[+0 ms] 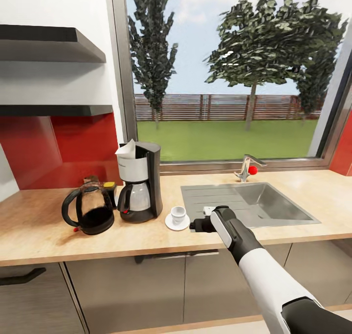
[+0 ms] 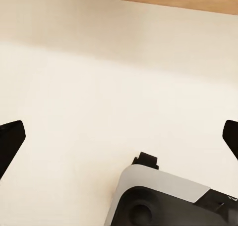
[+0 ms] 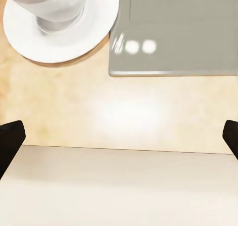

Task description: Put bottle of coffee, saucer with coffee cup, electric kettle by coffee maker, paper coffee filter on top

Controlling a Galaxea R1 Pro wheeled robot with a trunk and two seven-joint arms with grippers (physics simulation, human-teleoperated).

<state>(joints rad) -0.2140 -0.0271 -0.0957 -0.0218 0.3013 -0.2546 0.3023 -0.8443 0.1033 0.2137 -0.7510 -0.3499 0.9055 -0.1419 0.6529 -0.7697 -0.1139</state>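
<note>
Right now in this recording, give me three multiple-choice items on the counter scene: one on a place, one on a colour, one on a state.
1. Where does the coffee cup stand?
A. in the sink
B. on the saucer
C. on the shelf

2. What colour is the knob beside the tap?
A. red
B. blue
C. green

3. How is the right end effector?
A. shut on the cup
B. shut on the saucer
C. open, holding nothing

Answers:
1 B: the head view shows the cup on the white saucer, right of the coffee maker.
2 A: a red ball sits at the tap behind the sink.
3 C: in the right wrist view the fingertips stand wide apart over bare countertop, with cup and saucer beyond them.
</note>
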